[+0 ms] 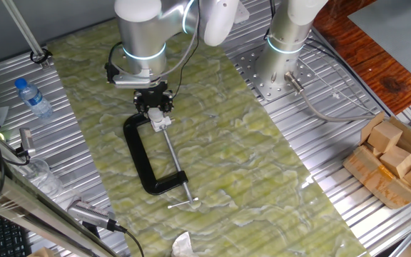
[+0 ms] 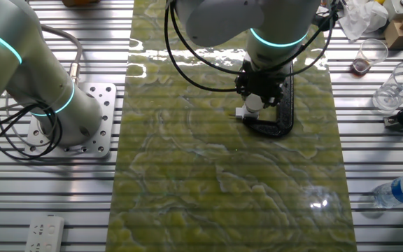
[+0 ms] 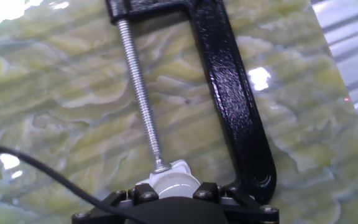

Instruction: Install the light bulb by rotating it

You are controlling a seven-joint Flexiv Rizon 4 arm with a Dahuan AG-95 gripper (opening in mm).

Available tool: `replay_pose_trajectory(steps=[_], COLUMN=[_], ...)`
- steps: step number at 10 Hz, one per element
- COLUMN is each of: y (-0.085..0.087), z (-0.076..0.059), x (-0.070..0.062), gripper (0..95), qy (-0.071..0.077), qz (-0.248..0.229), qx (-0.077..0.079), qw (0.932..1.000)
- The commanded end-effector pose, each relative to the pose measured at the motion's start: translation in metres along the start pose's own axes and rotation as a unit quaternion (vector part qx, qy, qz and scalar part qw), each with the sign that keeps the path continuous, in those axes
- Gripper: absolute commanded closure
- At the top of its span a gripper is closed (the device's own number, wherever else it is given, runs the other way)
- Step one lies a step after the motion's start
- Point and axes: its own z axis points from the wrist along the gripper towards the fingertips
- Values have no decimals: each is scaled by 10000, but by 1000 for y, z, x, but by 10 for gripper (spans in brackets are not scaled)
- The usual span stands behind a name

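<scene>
The gripper (image 1: 157,108) is low over the desk (image 1: 262,171), and it looks closed around the small white light bulb (image 3: 174,181), though the fingers are mostly hidden. The bulb sits at the end of the long screw (image 3: 139,87) of the black clamp (image 3: 232,93). To do this step well, I think the gripper should turn slowly, stay straight above the bulb, and squeeze gently so the clamp does not slide.

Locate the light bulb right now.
The light bulb sits under the gripper, inside the black C-clamp at the tip of its screw.
</scene>
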Motion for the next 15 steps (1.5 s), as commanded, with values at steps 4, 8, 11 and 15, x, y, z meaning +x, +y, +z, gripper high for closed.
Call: replay_pose_trajectory(steps=[4,8,11,15], y=[0,0,0,0], z=[1,0,0,1], x=[1,1,1,1], gripper=[950,950,950,950], qy=[55,163,173,171], qz=[1190,2057,2595,3745], qx=[-18,19,45,77], qw=[9929,9785,9656,9270])
